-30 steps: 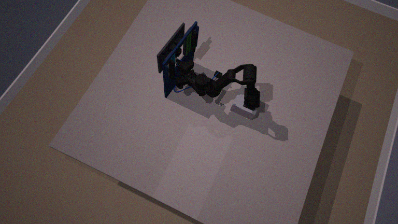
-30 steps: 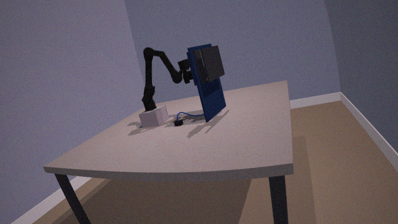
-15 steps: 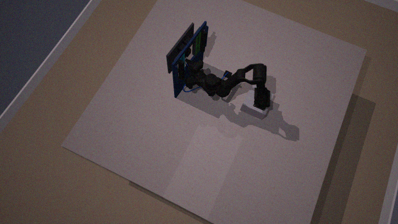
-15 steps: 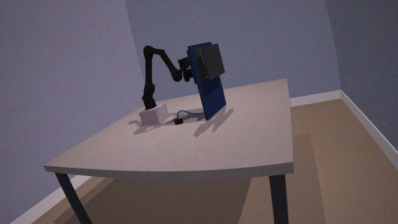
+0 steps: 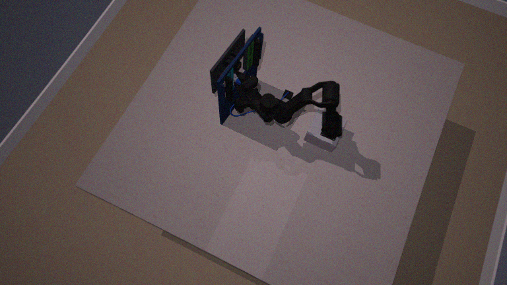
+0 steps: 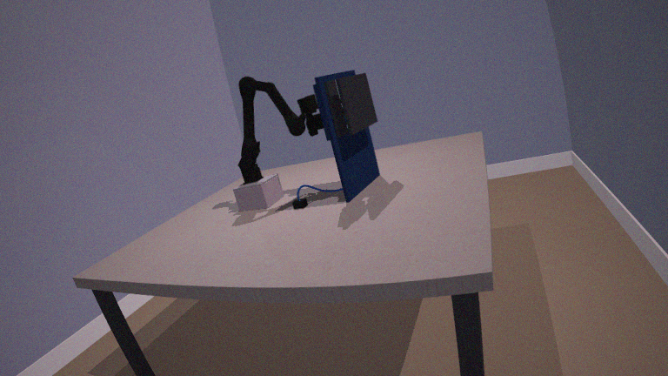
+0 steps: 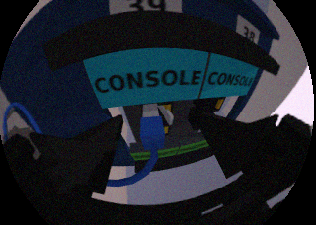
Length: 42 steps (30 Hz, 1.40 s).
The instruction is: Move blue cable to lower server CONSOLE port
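The gripper of the black arm is released, its fingers spread on either side of the blue plug with nothing clasped between them. The plug sits at a port beneath the larger teal CONSOLE label, under the number 39 tag, with the blue cable curving away below it; whether it is clicked in cannot be told. On the table, the cable's other end meets a small black block near the arm's pale base block.

Matt, smooth-looking table.
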Available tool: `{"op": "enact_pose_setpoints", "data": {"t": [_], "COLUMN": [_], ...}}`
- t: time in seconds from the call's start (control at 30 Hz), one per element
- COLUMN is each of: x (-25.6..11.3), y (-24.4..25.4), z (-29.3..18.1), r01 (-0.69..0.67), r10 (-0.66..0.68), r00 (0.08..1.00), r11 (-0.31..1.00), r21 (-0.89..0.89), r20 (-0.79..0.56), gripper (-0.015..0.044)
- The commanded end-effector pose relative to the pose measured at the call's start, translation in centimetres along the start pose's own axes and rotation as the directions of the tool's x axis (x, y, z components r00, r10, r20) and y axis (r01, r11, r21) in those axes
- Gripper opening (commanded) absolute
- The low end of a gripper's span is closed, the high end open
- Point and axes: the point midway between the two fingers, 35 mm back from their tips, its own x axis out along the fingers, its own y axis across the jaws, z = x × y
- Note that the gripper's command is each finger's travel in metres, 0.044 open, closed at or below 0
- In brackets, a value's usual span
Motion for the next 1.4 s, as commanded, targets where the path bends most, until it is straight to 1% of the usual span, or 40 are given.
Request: {"op": "enact_pose_setpoints", "data": {"t": [0.0, 1.37], "x": [-0.3, -2.9], "y": [0.0, -1.1], "z": [-0.1, -0.2], "r01": [-0.009, -0.011], "r10": [0.009, 0.011], "r00": [1.000, 1.000], "r11": [1.000, 1.000], "r21": [-0.008, -0.008], "r20": [-0.001, -0.001], "gripper": [0.0440, 0.0440]}}
